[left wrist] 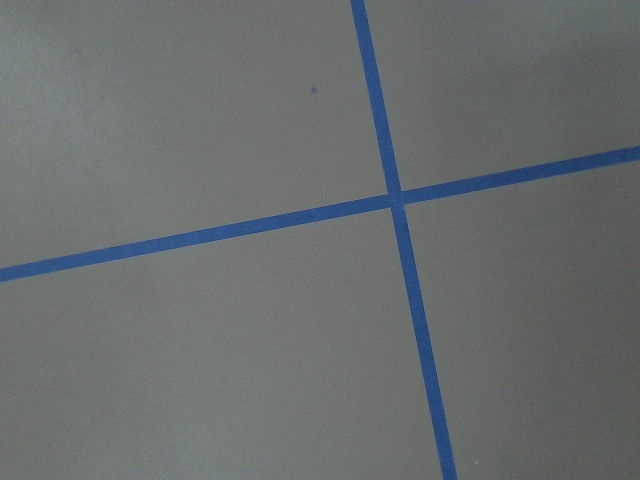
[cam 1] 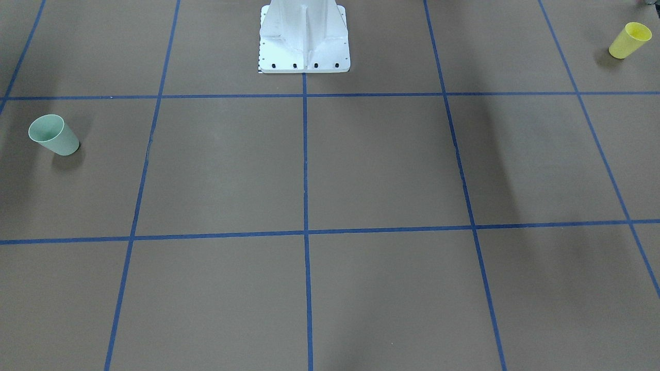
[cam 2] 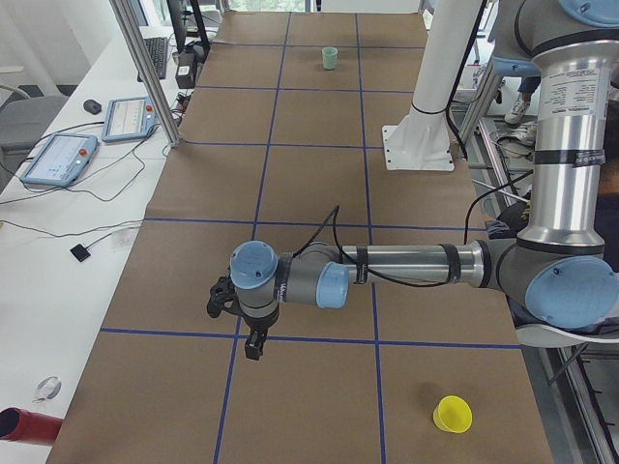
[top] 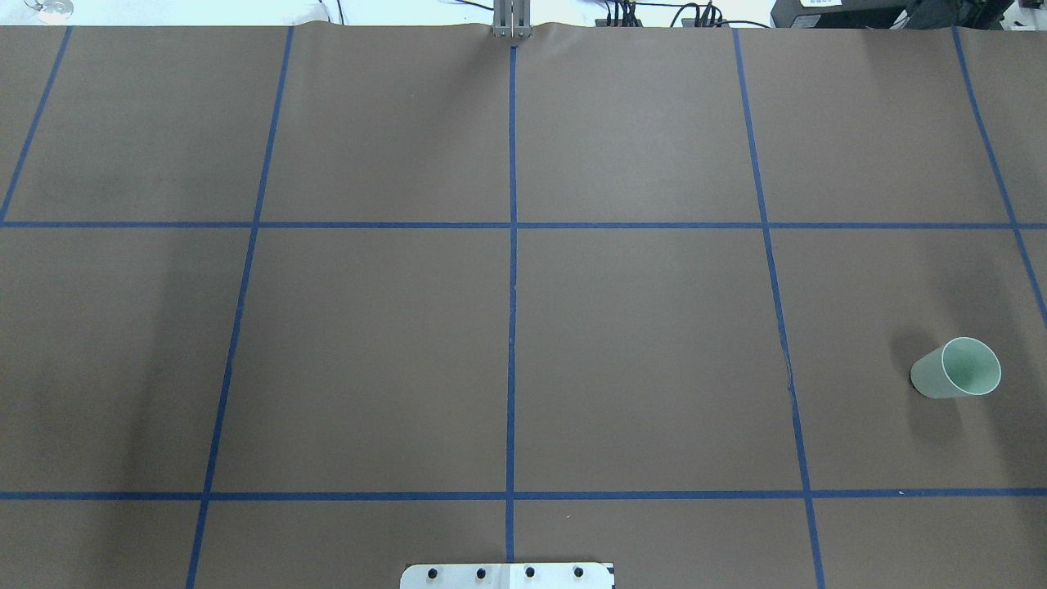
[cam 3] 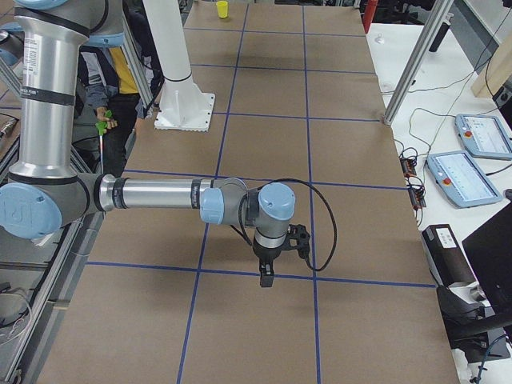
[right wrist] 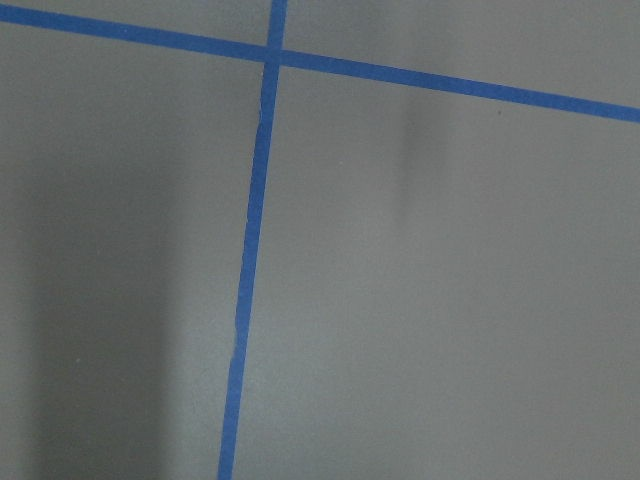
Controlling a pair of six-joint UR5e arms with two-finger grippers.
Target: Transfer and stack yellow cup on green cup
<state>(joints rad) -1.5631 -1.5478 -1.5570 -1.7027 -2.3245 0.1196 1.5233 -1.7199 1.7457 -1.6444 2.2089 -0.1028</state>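
Note:
The yellow cup (cam 1: 630, 40) stands upright near the robot-side edge of the table on the left arm's side; it also shows in the exterior left view (cam 2: 452, 414) and far off in the exterior right view (cam 3: 222, 9). The green cup (cam 1: 53, 135) stands upright at the opposite end (top: 955, 368) (cam 2: 330, 58). My left gripper (cam 2: 253, 346) hangs above the table, well away from the yellow cup. My right gripper (cam 3: 266, 278) hangs above a blue tape line. I cannot tell whether either is open or shut. The wrist views show only table.
The white robot pedestal (cam 1: 304, 46) stands mid-table at the robot's edge. Blue tape lines (top: 512, 327) grid the brown table. Control tablets (cam 2: 129, 117) and aluminium posts (cam 2: 145, 72) line the far side. A person (cam 3: 120, 72) stands behind the robot.

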